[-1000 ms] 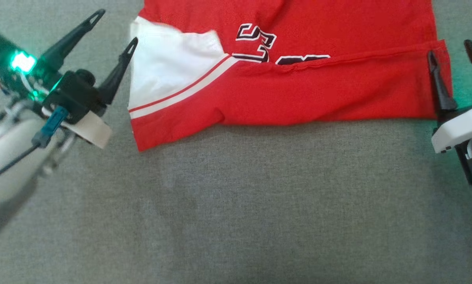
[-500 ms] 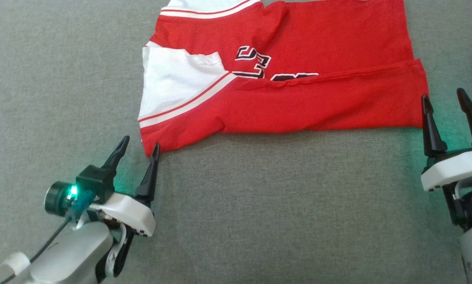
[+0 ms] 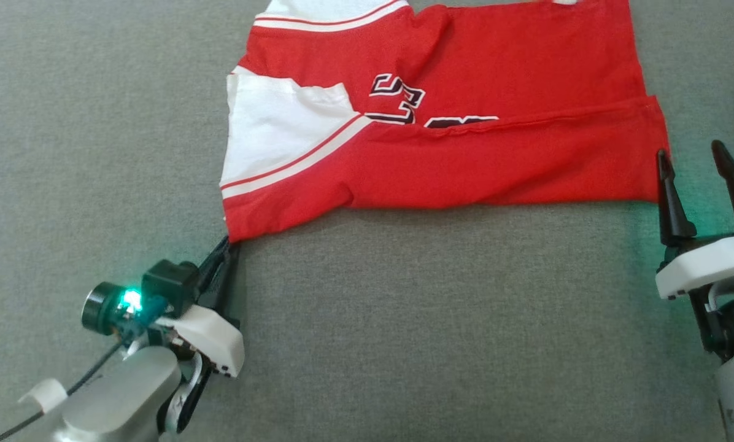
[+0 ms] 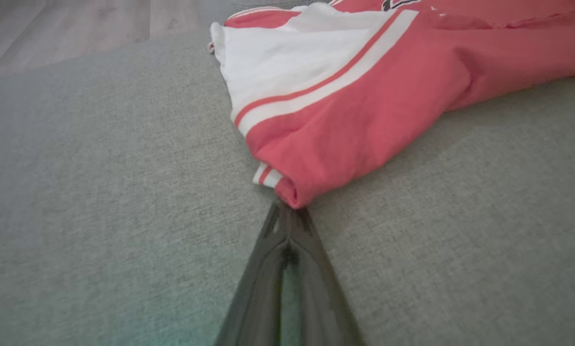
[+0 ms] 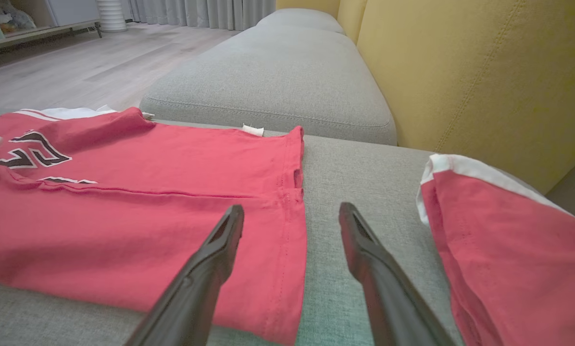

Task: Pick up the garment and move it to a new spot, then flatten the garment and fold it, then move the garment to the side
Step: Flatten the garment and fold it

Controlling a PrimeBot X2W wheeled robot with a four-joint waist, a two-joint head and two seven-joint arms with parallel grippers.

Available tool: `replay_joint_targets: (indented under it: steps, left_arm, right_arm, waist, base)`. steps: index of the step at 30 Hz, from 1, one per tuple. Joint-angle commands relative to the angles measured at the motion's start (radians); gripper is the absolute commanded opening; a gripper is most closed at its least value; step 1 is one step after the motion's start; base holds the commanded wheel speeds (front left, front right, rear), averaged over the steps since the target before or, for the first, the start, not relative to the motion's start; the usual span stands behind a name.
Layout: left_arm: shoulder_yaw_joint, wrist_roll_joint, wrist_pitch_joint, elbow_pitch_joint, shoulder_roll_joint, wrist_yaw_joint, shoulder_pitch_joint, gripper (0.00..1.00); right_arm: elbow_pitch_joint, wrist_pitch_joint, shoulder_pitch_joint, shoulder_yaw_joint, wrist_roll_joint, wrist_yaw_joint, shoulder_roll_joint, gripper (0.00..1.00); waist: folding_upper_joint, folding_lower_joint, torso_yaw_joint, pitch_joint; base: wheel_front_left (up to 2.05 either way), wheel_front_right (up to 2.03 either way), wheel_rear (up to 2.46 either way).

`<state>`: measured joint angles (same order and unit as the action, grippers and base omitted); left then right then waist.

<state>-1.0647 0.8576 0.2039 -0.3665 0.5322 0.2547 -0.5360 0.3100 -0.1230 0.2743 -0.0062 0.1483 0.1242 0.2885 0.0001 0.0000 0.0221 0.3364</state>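
Across grey cushion (image 3: 404, 319), left pincer (image 3: 226, 244) nips garment (image 3: 465, 166) corner, right pincer (image 3: 689, 150) spread.

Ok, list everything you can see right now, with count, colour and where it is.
red garment: one, red with a white panel and a black number, near strip folded over, on the seat cushion
second garment: one, red with white trim, right of the first, apart from it
seat cushion: one, grey, under both garments
far cushion: one, grey, beyond the seat cushion
backrest: one, yellow, beside the cushions
floor: pale wood, beyond the cushions
left gripper: one, dark fingers, shut on the red garment's near left corner
right gripper: one, dark fingers, open, astride the red garment's right edge
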Motion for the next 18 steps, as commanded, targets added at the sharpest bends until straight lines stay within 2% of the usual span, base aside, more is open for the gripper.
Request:
replay_joint_targets:
  steps: [1,6,12,16,18]
  left_arm:
    - [0.021,-0.03,0.017,0.008,0.029,-0.002,-0.037,0.0]
    - [-0.011,-0.094,0.026,0.019,0.043,-0.009,-0.07,0.0]
    - [-0.018,-0.131,0.035,0.047,0.065,0.004,-0.078,0.0]
    - [-0.011,-0.137,0.04,0.096,0.111,0.029,-0.051,0.0]
    - [0.007,-0.126,0.042,0.117,0.131,0.055,-0.033,0.0]
  right_arm:
    - [-0.019,0.001,-0.011,0.015,0.002,0.007,0.021,1.0]
    - [0.002,-0.005,-0.013,0.011,0.009,0.007,0.03,1.0]
    - [0.021,-0.012,-0.018,0.012,0.013,0.007,0.035,1.0]
    - [0.035,-0.021,-0.024,0.013,0.019,0.007,0.039,1.0]
    - [0.04,-0.023,-0.026,0.014,0.02,0.007,0.04,1.0]
  waist:
    - [-0.0001,0.0,0.007,-0.004]
    - [-0.0001,0.0,0.02,-0.01]
    - [-0.0001,0.0,0.027,-0.025]
    - [-0.0001,0.0,0.032,-0.04]
    - [-0.0001,0.0,0.033,-0.043]
  base:
    - [0.0,0.0,0.0]
    - [0.0,0.0,0.0]
    - [0.0,0.0,0.0]
    - [0.0,0.0,0.0]
    - [0.0,0.0,0.0]
